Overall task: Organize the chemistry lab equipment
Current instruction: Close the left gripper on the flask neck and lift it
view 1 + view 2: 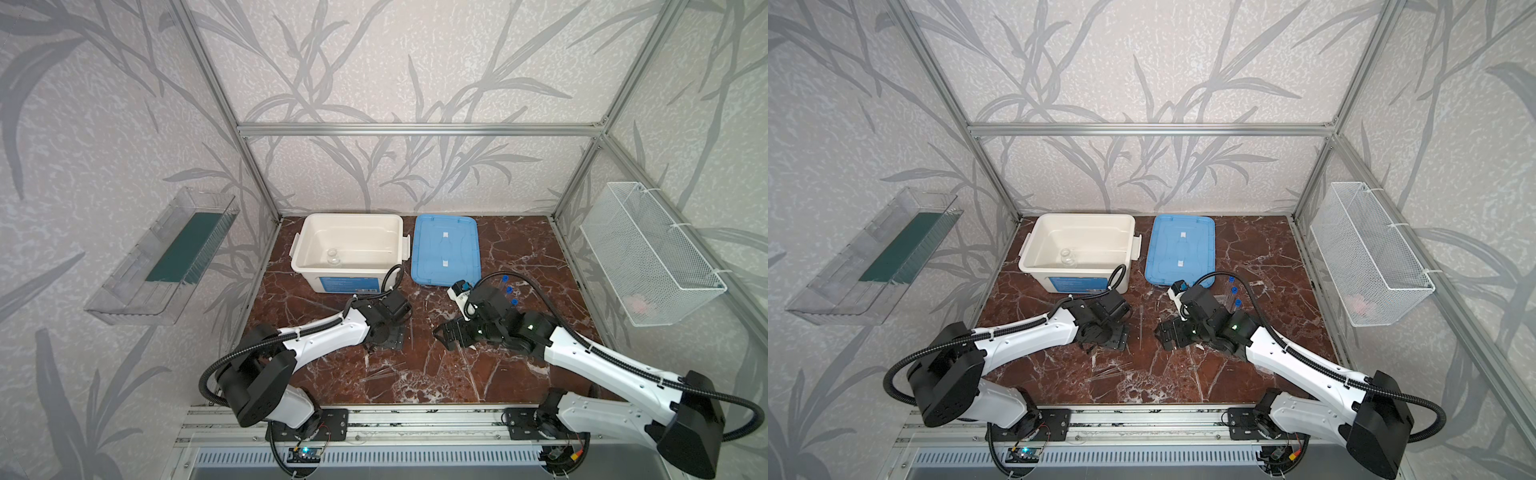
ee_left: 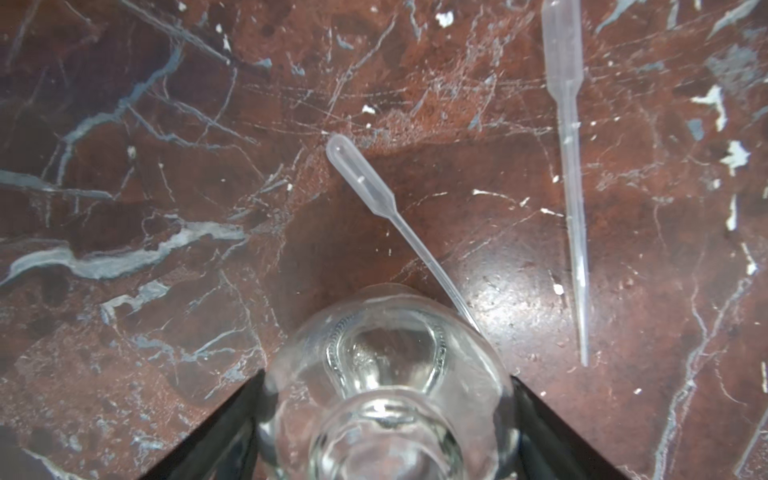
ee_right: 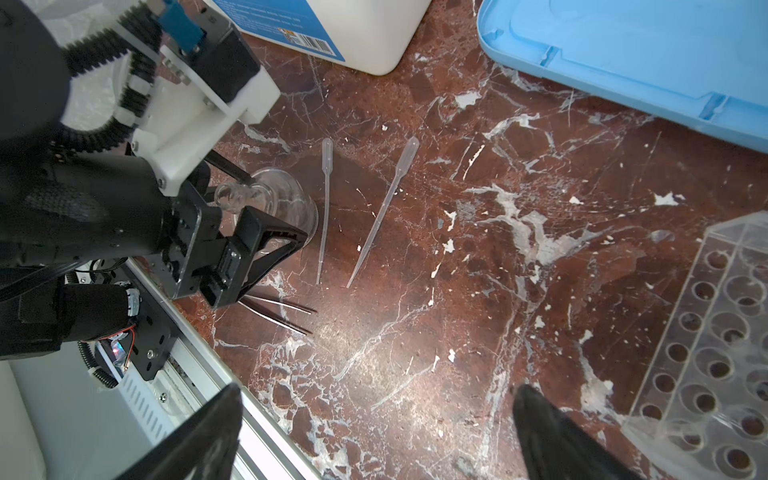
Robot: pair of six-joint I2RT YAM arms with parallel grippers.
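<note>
A small clear glass flask (image 2: 386, 353) stands upright on the marble table, also seen in the right wrist view (image 3: 286, 195). My left gripper (image 2: 388, 376) points down over it, its jaws wide and close on either side of the glass; the top views hide the flask under the gripper (image 1: 382, 338). Another glass vessel (image 1: 333, 257) lies inside the white tub (image 1: 353, 217). Two clear pipettes (image 2: 374, 195) (image 2: 569, 166) lie beside the flask. Blue-capped test tubes (image 1: 509, 291) stand behind my right arm, in the many-holed clear rack (image 3: 715, 353). My right gripper (image 3: 378, 392) hangs open and empty above the table.
The flat blue lid (image 1: 446, 249) lies right of the tub. Dark tweezers (image 3: 278, 311) lie near the left gripper by the table's front rail. A wire basket (image 1: 652, 257) hangs on the right wall and a clear shelf (image 1: 166, 257) on the left wall.
</note>
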